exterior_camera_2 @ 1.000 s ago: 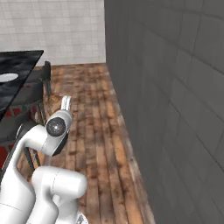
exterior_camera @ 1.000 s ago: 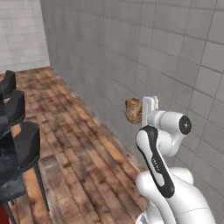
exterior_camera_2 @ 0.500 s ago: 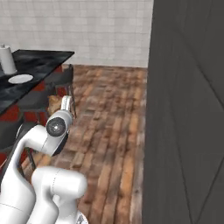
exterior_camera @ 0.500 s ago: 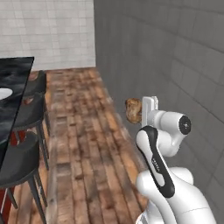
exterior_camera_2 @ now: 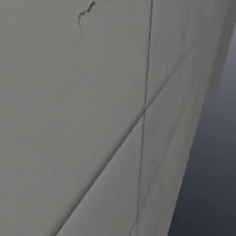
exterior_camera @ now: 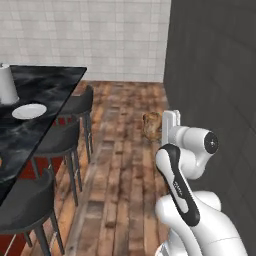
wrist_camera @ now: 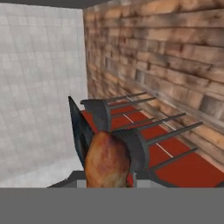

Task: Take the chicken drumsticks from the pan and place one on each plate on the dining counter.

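Golden-brown chicken drumstick point(exterior_camera: 151, 125) sits clamped in my gripper point(wrist_camera: 109, 181), raised above the wooden floor point(exterior_camera: 125, 200) beside the black marble surface point(exterior_camera: 30, 115). What looks like the pale plate point(exterior_camera: 29, 111) rests there, near black stools point(exterior_camera: 70, 137).

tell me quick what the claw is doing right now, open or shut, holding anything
Claw: shut on the plump golden-brown roasted chicken drumstick, carried above the wooden floor.
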